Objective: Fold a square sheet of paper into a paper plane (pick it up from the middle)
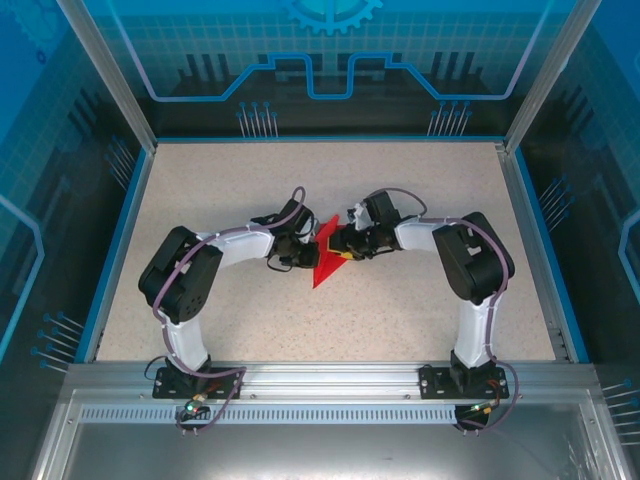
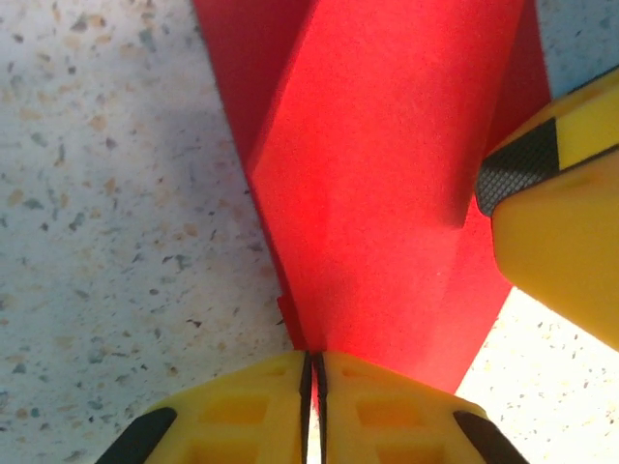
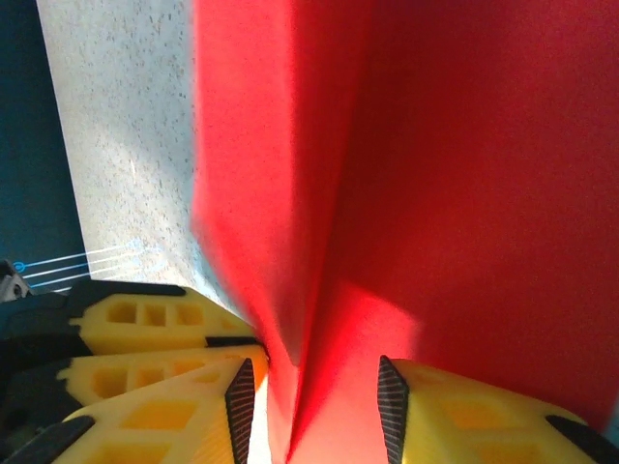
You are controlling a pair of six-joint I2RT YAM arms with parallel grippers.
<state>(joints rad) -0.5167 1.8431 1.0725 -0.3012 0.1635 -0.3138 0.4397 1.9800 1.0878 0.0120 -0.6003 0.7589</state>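
The square sheet of paper (image 1: 322,266), bright red and creased into a pointed shape, rests between both grippers at the middle of the table. In the left wrist view, my left gripper (image 2: 312,372) is shut on the narrow lower edge of the red sheet (image 2: 387,174). One yellow finger (image 2: 561,251) of the right gripper reaches in from the right against the paper. My right gripper (image 3: 315,401) stands open, with a raised fold of the red paper (image 3: 435,193) running between its pads without being pinched. In the top view, the left gripper (image 1: 300,255) and right gripper (image 1: 345,245) face each other across the paper.
The speckled beige table (image 1: 200,200) has a blue rim and aluminium corner posts (image 1: 105,75) with clear panels behind. A metal rail (image 1: 320,375) carries both arm bases at the near edge. The left gripper's yellow fingers (image 3: 145,324) sit close beside my right jaws.
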